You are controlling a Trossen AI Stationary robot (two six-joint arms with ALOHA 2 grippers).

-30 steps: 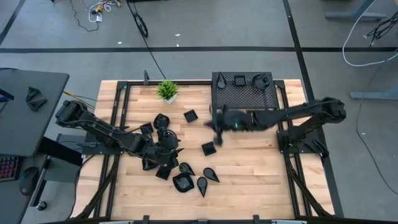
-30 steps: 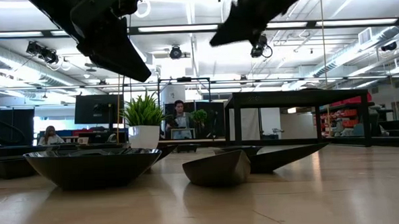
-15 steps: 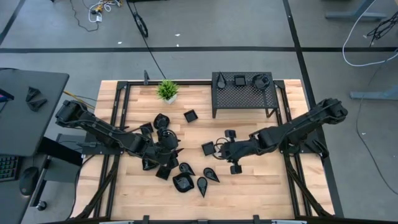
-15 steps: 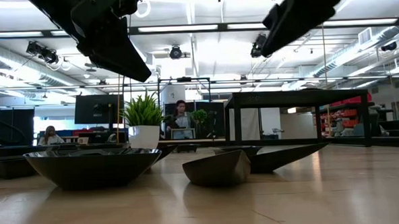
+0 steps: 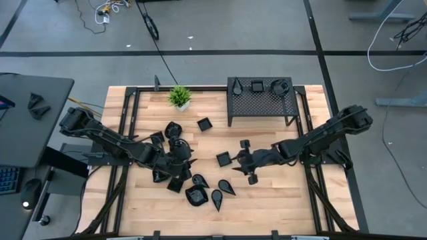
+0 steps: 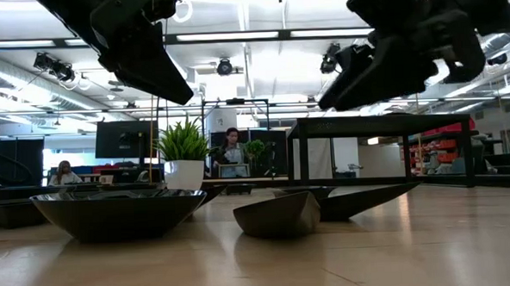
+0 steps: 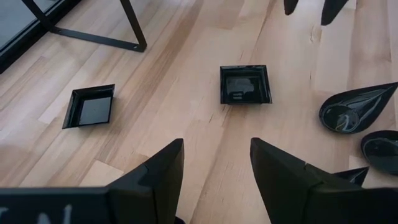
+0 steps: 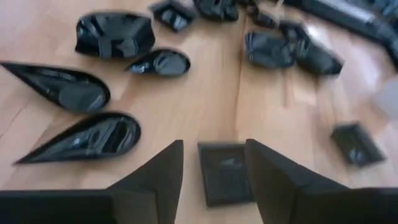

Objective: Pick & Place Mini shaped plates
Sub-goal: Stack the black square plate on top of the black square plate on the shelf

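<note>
We see a wooden counter (image 5: 267,200) from above. Nearest, black mini plates (image 5: 200,190) cluster left of its centre. Our left gripper (image 5: 187,160), fingers apart and empty, hovers just above that cluster. Our right gripper (image 5: 239,159), fingers parted and empty, hangs beside a square plate (image 5: 223,159). Farther back, a rack (image 5: 261,100) carries three plates.

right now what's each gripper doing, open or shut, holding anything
left gripper: open, empty, hovering over the cluster of mini plates.
right gripper: open, empty, above a small square plate at mid-table.
</note>
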